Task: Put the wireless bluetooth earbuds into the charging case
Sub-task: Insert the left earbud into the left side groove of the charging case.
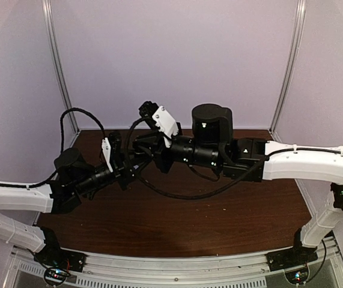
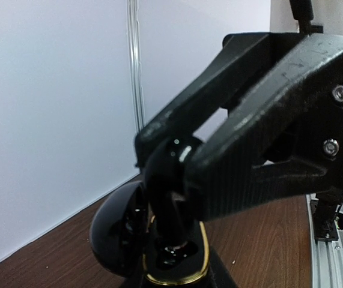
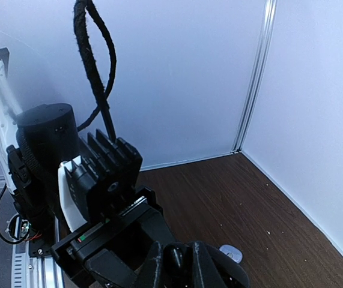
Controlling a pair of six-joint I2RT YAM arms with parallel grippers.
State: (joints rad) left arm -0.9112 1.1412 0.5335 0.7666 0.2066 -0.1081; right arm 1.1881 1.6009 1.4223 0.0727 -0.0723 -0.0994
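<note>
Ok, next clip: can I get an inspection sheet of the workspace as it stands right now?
Surface: dark wood-grain table, a few pale specks on it.
Job's things: black earbud pinched over an open glossy black charging case with a gold rim; one small flat pale grey rounded thing beyond the case; other buds not seen.
Clutter: nothing seen.
Grippers: left gripper holding the black charging case; right gripper shut, what it holds cannot be told.
Cables: black cable sagging between the arms above the table.
Surroundings: pale walls, metal corner post, slotted rail along the near edge.
</note>
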